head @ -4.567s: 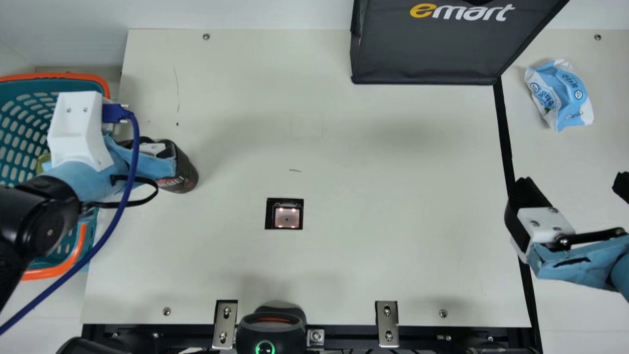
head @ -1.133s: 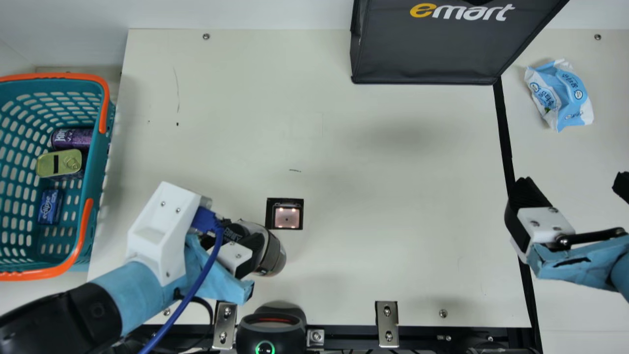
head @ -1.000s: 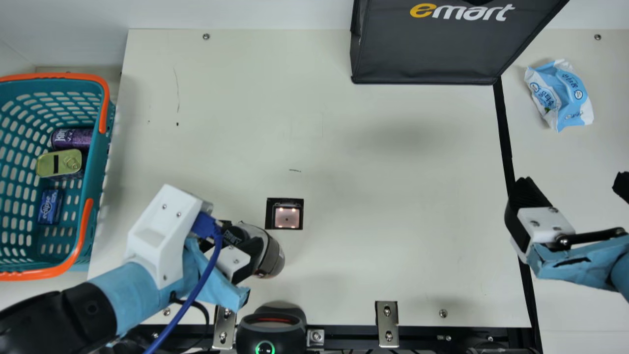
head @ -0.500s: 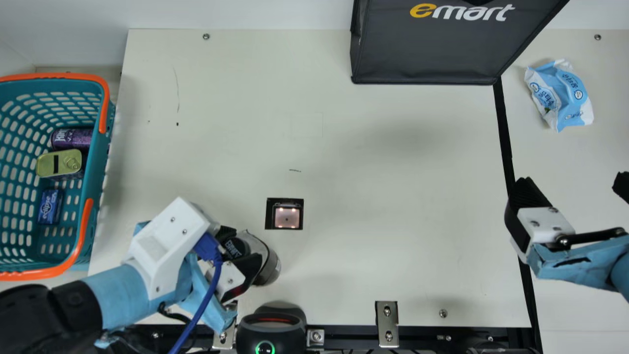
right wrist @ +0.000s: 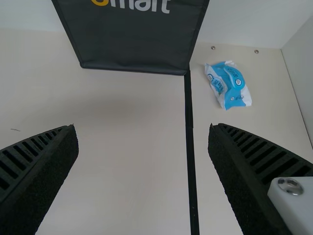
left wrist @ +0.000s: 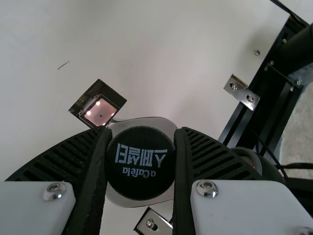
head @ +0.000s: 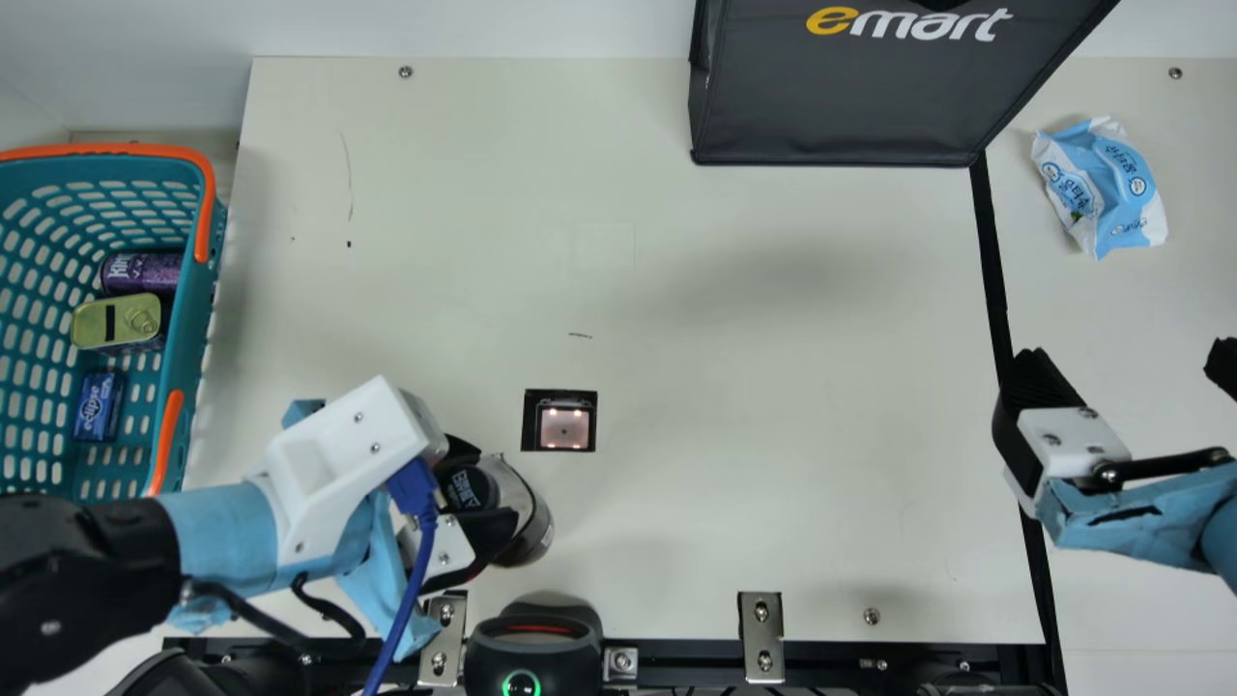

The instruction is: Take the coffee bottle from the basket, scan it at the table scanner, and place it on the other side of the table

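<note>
Near-left of the table scanner (head: 564, 428): one coffee bottle (head: 531, 530), pinched at its capped end by left gripper (left wrist: 141, 131). Right gripper (right wrist: 142, 128): jaws spread. Risk: high grip may let bottle pivot, code missing scanner. Left: basket (head: 201, 309), holding purple can (head: 142, 274), gold-topped tin (head: 116, 322), blue packet (head: 99, 406). Far: black bag (head: 841, 97), contents hidden.

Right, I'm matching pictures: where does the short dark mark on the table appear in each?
Main view: the mark is near the centre, above the scanner.
Left wrist view: the mark is toward the upper left.
Right wrist view: the mark is near the left edge.
Shared landmark: the cream table.
</note>
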Available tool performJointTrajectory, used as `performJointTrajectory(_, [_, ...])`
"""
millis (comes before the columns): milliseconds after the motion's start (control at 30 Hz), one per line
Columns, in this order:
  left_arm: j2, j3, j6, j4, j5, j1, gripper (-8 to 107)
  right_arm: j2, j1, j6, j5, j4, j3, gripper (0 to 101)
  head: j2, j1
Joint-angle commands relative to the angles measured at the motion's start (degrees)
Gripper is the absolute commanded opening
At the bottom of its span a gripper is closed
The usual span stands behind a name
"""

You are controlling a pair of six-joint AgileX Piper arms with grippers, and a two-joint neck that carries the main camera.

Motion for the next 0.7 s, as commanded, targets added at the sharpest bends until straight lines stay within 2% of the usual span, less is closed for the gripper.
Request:
performJointTrajectory(0, [1.2,-0.6,10.9,-3.2,2.5,4.4,-8,0.0,0.0,0.0,0.0,0.0,0.0,95,0.0,-1.7])
performJointTrajectory(367, [7.3,-3.8,32.3,-10.8,12.6,17.4,-8,0.0,0.0,0.0,0.0,0.0,0.0,95,0.0,-1.7])
performJointTrajectory(667, [11.0,-3.1,41.1,-14.4,12.6,17.6,-8,0.0,0.0,0.0,0.0,0.0,0.0,95,0.0,-1.7])
